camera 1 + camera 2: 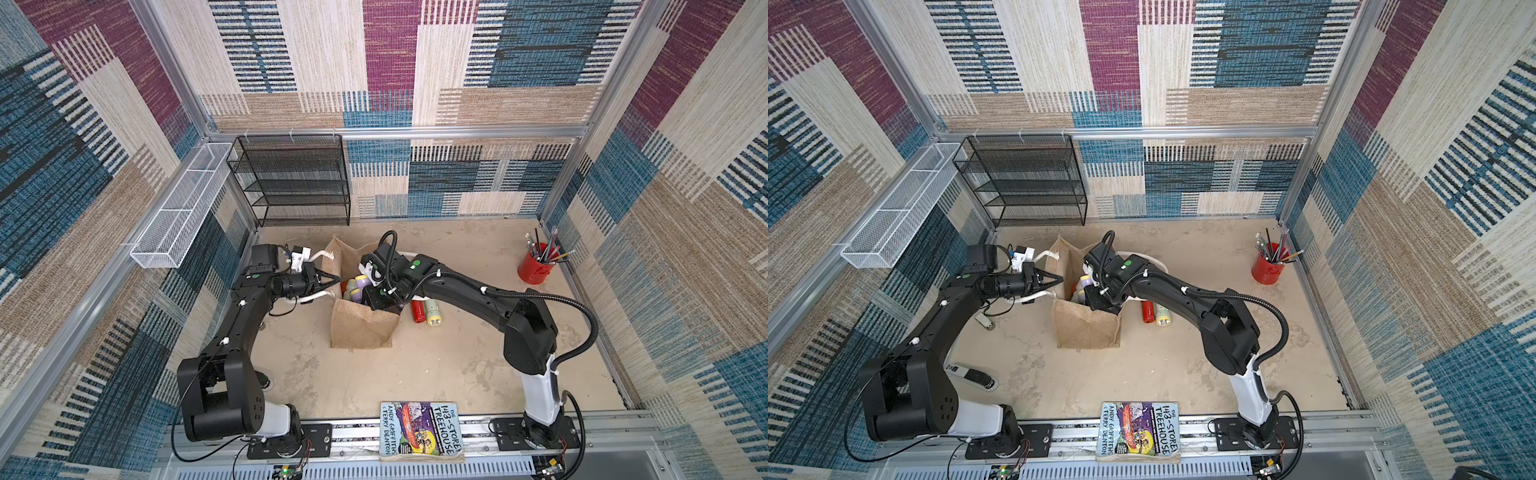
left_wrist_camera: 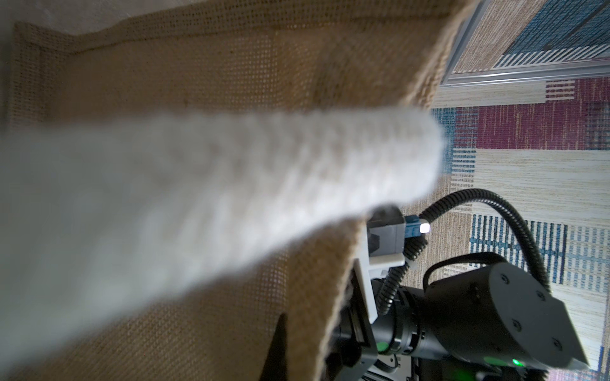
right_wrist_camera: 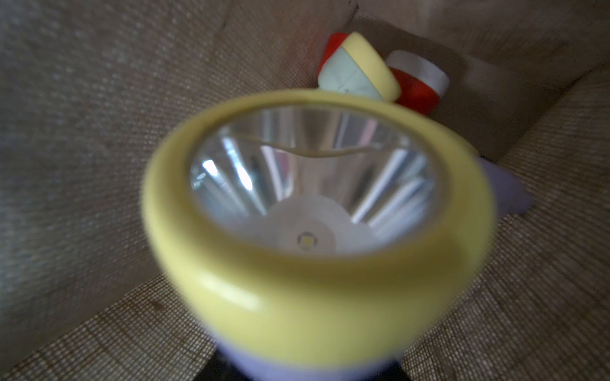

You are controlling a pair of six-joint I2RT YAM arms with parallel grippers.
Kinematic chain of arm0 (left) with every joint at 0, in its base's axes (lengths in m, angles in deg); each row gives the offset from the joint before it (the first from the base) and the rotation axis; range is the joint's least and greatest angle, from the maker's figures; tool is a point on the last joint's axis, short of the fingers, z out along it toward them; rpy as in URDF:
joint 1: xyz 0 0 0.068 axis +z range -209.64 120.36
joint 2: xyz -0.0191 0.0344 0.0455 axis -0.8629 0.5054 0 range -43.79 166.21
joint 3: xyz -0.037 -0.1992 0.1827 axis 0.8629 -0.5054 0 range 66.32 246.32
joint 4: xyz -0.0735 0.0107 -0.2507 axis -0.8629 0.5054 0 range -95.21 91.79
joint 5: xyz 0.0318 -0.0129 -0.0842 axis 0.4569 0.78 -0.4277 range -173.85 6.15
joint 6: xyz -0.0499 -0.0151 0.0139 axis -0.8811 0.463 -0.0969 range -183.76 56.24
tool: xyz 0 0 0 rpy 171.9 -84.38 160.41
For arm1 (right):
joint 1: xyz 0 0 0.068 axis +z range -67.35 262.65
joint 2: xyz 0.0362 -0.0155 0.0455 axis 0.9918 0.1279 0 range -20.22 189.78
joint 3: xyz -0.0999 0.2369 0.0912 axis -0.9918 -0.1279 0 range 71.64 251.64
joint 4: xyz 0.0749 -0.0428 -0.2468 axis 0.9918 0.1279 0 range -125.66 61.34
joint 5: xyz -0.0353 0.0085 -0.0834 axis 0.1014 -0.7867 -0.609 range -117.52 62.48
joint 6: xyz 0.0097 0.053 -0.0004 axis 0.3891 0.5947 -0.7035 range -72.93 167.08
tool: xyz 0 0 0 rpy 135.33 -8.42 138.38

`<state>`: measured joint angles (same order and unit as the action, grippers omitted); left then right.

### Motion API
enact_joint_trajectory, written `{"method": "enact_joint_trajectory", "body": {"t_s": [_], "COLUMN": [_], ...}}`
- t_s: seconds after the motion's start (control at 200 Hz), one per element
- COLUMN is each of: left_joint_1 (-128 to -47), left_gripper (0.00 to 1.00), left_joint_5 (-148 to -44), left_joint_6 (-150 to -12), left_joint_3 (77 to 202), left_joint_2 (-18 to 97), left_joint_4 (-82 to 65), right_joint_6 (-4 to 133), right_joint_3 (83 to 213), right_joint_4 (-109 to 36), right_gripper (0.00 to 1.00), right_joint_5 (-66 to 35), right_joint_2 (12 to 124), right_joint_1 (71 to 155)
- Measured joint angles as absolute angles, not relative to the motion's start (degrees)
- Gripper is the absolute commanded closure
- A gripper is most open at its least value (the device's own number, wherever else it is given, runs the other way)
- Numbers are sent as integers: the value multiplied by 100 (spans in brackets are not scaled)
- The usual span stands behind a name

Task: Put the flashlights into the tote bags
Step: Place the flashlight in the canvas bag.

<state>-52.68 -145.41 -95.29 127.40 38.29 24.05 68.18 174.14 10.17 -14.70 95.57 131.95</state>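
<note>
**Two arms are reaching to one boxy tan burlap tote bag [image 1: 361, 328]**

Along the left wall a long white wire-mesh basket [image 1: 178, 212] is hanging. Beside it a black wire-mesh shelf rack [image 1: 291, 178] is standing against the back wall.

The left gripper [image 1: 336, 284] is lying level, its jaws pressed together on the bag's left rim. It is pinching the burlap between two visible stretches of thick white rope handle [image 1: 322, 253]. In the left wrist view that handle [image 2: 198, 198] is crossing the frame as a blur over the weave.

The bag is standing upright and open-mouthed on the beige tabletop [image 1: 457, 353], slightly left of centre. The right gripper [image 1: 376, 300] is reaching into its mouth from the right. Its jaws are clamped on a lilac plastic flashlight with a yellow collar [image 3: 313, 297], whose lens is facing the right wrist camera.

Beyond it, in the bag's corner, a pale green flashlight with a yellow collar [image 3: 353, 72] and a red flashlight with a white collar [image 3: 416, 89] are resting against each other.

Just right of the bag, a loose red flashlight [image 1: 417, 311] and a loose pale green flashlight [image 1: 432, 313] are lying side by side on the tabletop. Far right, near the wall, a red cup of pencils and pens [image 1: 534, 268] is standing.
</note>
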Motion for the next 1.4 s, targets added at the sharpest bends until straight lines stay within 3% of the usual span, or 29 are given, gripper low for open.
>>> {"method": "enact_joint_trajectory", "body": {"t_s": [0.275, 0.536, 0.911, 1.402], "left_joint_1": [-5266, -5263, -5263, -5255], "left_gripper": [95, 95, 95, 95], "left_joint_5": [-14482, -14401, -14403, -14421], "left_joint_6": [-9527, -9527, -9529, -9529], "left_joint_3": [12740, 12740, 12737, 12737], "left_joint_2": [3831, 3831, 3827, 3807], "left_joint_4": [2405, 2400, 2376, 2367], "right_joint_6": [6733, 6641, 6475, 6199], "right_joint_3": [18017, 18423, 18745, 19888], "right_joint_4": [1106, 1305, 1546, 1876], "right_gripper": [65, 43, 30, 26], "right_joint_5": [-1098, -904, -840, -1070], "right_joint_2": [10175, 10560, 10542, 10254], "right_joint_1": [13134, 13143, 13149, 13145]}}
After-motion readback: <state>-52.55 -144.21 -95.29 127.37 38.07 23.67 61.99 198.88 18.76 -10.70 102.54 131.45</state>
